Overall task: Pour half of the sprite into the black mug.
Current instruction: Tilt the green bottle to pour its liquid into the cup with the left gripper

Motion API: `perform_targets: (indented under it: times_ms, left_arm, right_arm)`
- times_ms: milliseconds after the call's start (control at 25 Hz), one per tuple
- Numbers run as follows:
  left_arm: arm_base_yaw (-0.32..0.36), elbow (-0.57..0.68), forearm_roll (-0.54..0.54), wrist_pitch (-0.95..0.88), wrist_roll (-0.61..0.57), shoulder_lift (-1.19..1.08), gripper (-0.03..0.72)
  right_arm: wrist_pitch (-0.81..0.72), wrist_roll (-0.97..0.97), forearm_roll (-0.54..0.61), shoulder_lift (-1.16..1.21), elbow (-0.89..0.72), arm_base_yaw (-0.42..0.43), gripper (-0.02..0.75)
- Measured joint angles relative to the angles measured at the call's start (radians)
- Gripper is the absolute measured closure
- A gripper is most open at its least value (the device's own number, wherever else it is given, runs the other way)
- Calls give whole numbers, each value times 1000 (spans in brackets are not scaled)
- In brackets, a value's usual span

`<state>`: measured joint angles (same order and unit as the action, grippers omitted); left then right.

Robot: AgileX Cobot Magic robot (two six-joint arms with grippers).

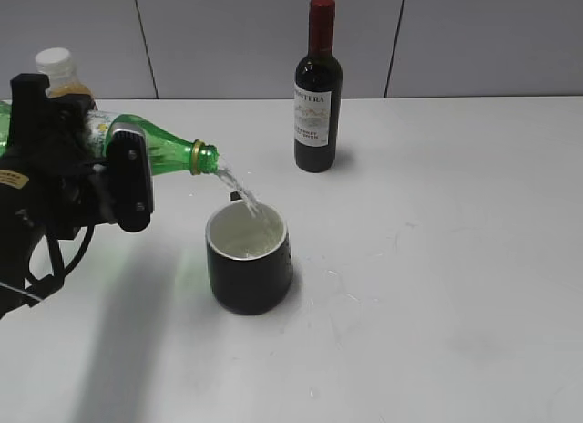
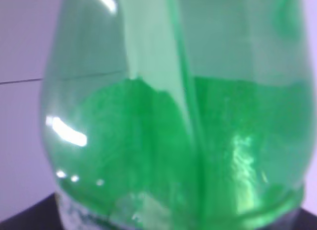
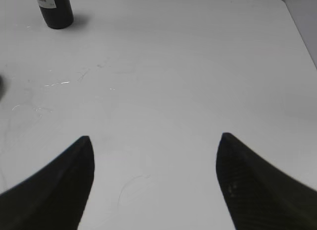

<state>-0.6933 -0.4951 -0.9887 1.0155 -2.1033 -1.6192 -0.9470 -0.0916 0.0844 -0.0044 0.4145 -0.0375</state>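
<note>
The sprite lies almost level above the left side of the counter, its uncapped mouth tipped slightly down toward the right. A thin clear stream falls from the mouth into the black mug, which stands upright on the counter just below and right of the bottle's neck. The left claw is clamped around the bottle's body, one black finger pressed across the green plastic. In the left wrist view the bottle fills the picture, with liquid pooled in its lower part. The right claw hangs over bare counter with its jaws spread wide, holding and touching nothing. A dark wine bottle stands upright well behind the mug. A white-capped bottle shows behind the left arm.
</note>
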Motion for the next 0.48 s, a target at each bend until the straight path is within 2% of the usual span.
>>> perform_targets:
  times_ms: [160,480]
  left_arm:
    - [0,0,-7,-5,20,0,225]
    - [0,0,-91,-72,198,0,225]
  right_arm:
    - [0,0,0,0,0,0,158]
    - [0,0,0,0,0,0,158]
